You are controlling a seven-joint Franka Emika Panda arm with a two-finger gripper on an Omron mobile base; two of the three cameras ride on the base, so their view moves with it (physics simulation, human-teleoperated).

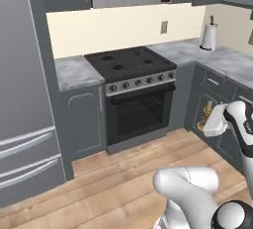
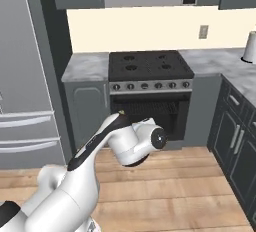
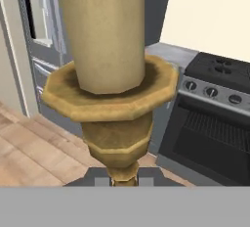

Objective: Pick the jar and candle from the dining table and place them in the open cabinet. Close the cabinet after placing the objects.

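The candle (image 3: 110,40), a pale-yellow stick on a golden brass holder (image 3: 111,99), looms close in the hand view. My gripper (image 3: 124,179) is shut on the holder's narrow stem at the bottom of that view. In the left base view the candle (image 1: 207,110) shows as a small golden shape in front of the white hand, with the gripper (image 1: 212,120) held in the air beside the dark lower cabinets on the right. The jar, the dining table and the open cabinet are out of view.
A black stove with an oven (image 1: 132,80) stands straight ahead between grey counters (image 1: 76,71). A steel fridge (image 1: 24,99) fills the left side. A paper towel roll (image 1: 209,36) sits on the right counter. Wooden floor (image 1: 113,183) lies in front.
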